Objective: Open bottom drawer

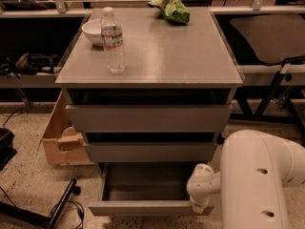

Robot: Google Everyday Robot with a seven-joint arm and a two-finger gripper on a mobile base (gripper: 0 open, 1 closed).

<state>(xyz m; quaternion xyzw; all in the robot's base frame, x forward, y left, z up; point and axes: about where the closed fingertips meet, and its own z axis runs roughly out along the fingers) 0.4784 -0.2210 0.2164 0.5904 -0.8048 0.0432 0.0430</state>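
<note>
Leaning against the left side of the grey cabinet (190,61), an open cardboard box (59,140) sits on the speckled floor, with black cables (59,206) lying just ahead of it. On the cabinet's flat top, near the back left corner, stands a white bowl (92,31). Just beside it, toward the front, a clear water bottle (113,41) stands upright. Farther along the back edge, right of centre, lies a crumpled green bag (171,9), well apart from the bottle.

Below the top come three grey fronts without handles. The tallest front (147,118) is uppermost, the middle front (150,151) sits under it, and each has a dark gap above. The bottom drawer (143,207) is lowest, close to the floor, and stands pulled out toward the camera, so its shallow plain grey tray shows behind the slim front.

At the right end of that slim front is the gripper (199,202), a white piece pointing downward and touching or nearly touching the drawer's front right corner. Whether it is open, closed or gripping the front cannot be told from this view. The bulky white arm (262,180) behind it fills the lower right corner. Above it, in front of a metal rail, a dark chair seat (267,32) shows.
</note>
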